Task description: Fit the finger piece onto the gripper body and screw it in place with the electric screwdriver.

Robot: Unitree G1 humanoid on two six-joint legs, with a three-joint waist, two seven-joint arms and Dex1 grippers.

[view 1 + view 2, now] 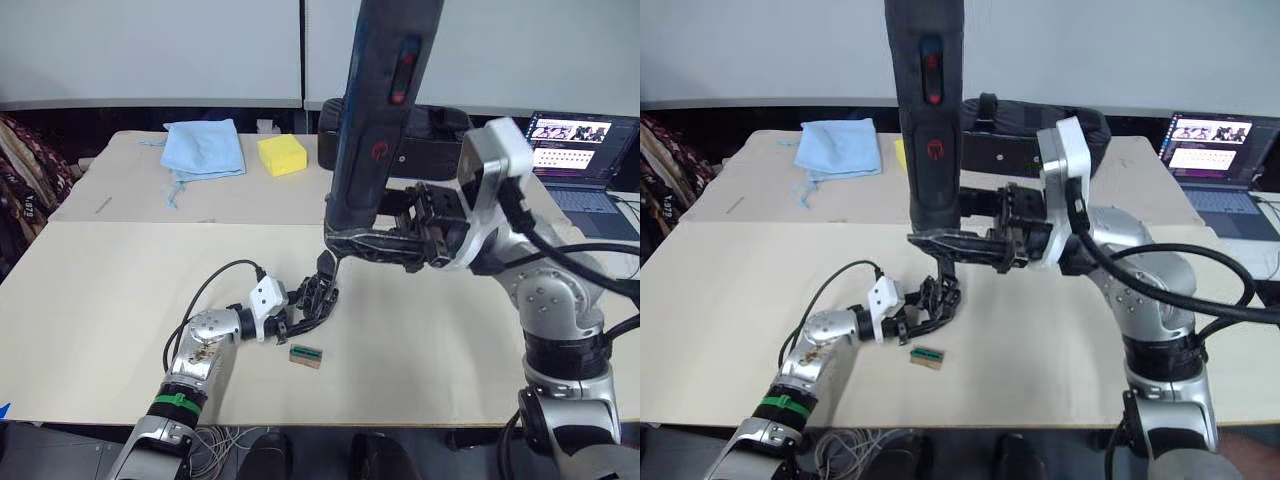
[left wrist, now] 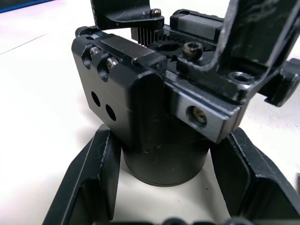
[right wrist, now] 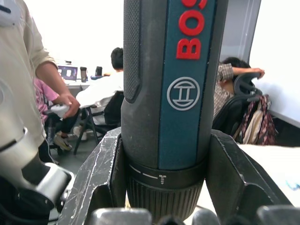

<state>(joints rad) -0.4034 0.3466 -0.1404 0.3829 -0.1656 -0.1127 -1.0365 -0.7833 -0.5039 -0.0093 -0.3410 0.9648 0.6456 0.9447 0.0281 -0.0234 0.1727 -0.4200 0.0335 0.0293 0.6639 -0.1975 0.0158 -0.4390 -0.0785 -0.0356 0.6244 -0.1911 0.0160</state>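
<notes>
Blue cloth [image 1: 204, 148], yellow sponge [image 1: 282, 154], open laptop [image 1: 584, 158], black bag [image 1: 1012, 135], small green-topped block [image 1: 306, 356] on table [image 1: 100, 300]

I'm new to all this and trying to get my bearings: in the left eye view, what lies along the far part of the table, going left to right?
Light blue cloth → yellow block → electric screwdriver, held upright in the right gripper and blocking part of the view → open laptop at the right edge.

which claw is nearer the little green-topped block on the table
Left. The left claw grips the gripper body on the table just beside the green-topped block. The right claw is higher up, holding the electric screwdriver upright above the body.
</notes>
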